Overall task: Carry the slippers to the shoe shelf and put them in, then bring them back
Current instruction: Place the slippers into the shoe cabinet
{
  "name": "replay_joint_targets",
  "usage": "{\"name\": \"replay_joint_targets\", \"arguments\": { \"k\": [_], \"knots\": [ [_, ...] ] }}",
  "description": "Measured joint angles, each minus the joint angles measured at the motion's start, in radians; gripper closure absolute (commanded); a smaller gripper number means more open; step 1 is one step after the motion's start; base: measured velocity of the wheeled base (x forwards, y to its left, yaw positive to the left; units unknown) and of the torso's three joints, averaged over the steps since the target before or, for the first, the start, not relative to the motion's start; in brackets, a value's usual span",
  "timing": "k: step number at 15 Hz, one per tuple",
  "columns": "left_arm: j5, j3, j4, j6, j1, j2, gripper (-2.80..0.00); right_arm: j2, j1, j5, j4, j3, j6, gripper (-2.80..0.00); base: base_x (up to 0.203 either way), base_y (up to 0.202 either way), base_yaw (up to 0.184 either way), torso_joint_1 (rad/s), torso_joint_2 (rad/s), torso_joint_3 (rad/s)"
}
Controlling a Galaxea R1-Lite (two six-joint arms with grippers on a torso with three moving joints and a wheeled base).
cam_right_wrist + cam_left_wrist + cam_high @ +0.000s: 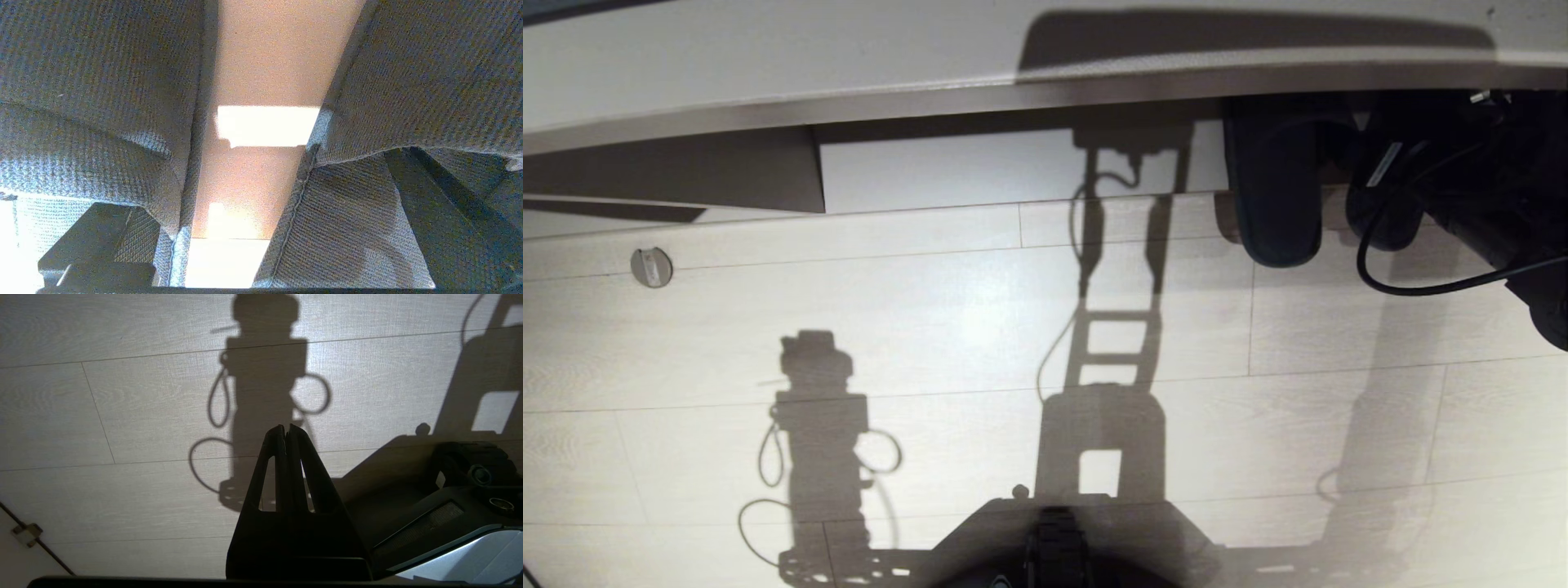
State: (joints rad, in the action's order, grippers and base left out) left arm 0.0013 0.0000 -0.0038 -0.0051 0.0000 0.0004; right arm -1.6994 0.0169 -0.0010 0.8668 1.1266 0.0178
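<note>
Two black slippers lie side by side at the far right, toes under the shoe shelf's pale top board with its dark edge strip, heels out over the floor. My right arm reaches down onto them. In the right wrist view my right gripper stands open and wide. One finger lies in the left slipper and the other finger in the right slipper, with the shelf floor showing in the gap between. My left gripper hangs shut and empty above the floor.
A round metal floor disc sits at the left. A black cable loops from my right arm over the pale plank floor. My base fills the bottom edge. An upright shelf panel stands at the left.
</note>
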Motion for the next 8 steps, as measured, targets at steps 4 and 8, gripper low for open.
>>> {"name": "replay_joint_targets", "arguments": {
  "k": [4, 8],
  "knots": [
    [0.0, 0.0, 0.0, 0.0, 0.0, 0.0, 0.0, 0.025, 0.005, 0.0, -0.068, 0.001, -0.002, -2.8, 0.0, 0.0, 0.0, 0.0, 0.0, 0.0],
    [0.0, 0.0, 0.0, -0.001, 0.0, 0.0, 0.0, 0.049, 0.039, 0.002, -0.127, -0.014, -0.037, -2.8, 0.0, 0.0, 0.0, 0.0, 0.0, 0.0]
  ]
}}
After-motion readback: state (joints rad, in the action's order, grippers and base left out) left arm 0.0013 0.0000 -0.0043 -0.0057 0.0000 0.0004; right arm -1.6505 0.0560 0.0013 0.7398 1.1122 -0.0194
